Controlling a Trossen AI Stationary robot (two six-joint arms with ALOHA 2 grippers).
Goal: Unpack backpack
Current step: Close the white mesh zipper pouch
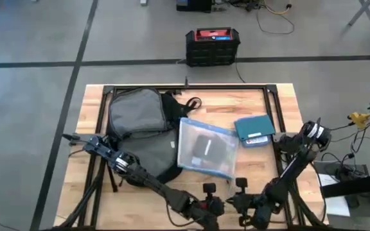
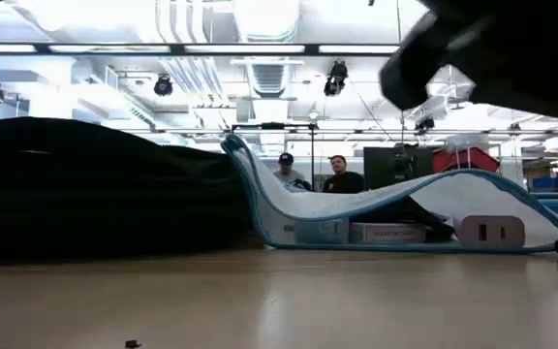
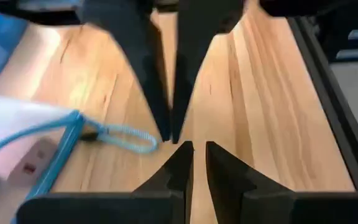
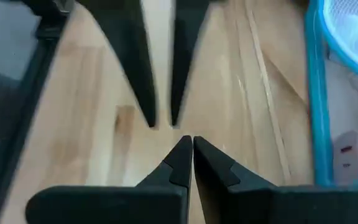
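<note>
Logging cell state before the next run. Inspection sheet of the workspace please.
Surface: wooden table with a black frame around it, bare wood along the near edge.
Job's things: backpack lies flat at back left.
Clutter: clear blue-trimmed pouch holding dark items overlaps the backpack's right side; teal case lies beside it.
Grippers: left gripper and right gripper sit at the near edge, facing each other, both shut and empty.
Cables: blue cord loop on the pouch; loose wires on the floor beyond.
Surroundings: black box with red top on the floor; two people seated far behind.
</note>
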